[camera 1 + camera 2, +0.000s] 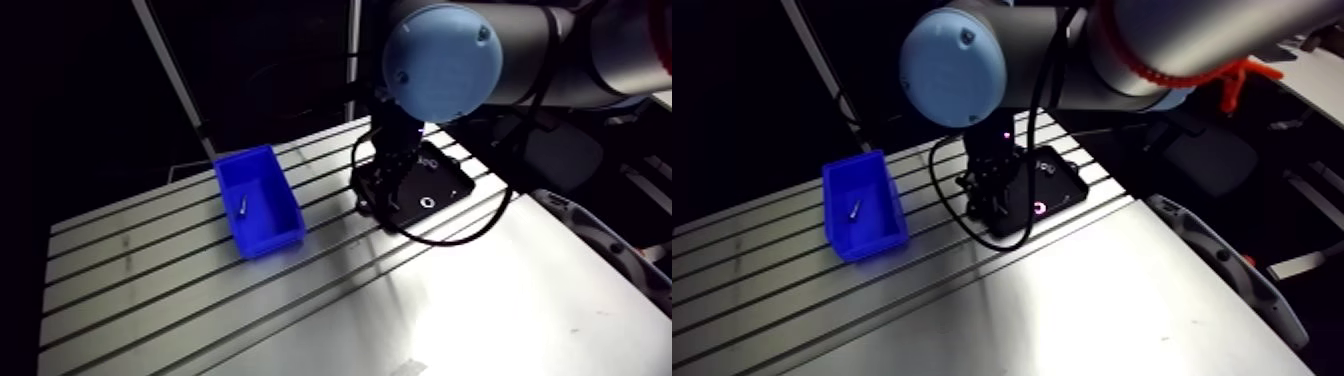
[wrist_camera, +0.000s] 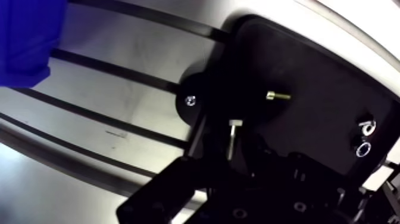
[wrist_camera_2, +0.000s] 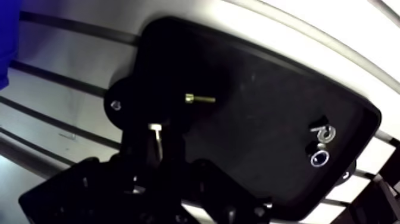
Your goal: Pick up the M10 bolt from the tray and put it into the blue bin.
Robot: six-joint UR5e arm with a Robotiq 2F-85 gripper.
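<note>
Two bolts lie on the black tray point(image 2: 309, 71) beneath the hand point(image 2: 231, 162): a silver bolt point(image 2: 233, 134) right at the hand's tip, head pointing away, and a brass-coloured bolt point(image 2: 277, 95) just ahead. Whether the hand grips the silver bolt cannot be told. The blue bin point(image 1: 272, 240) stands apart on the slotted surface point(image 1: 150, 290).

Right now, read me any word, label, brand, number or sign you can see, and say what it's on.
None can be read.
The blue bin: no label shows.
The black tray: plain, no marking.
The silver bolt and the brass-coloured bolt: heads too small to show any stamp.
The light-blue joint cap: no lettering visible.
</note>
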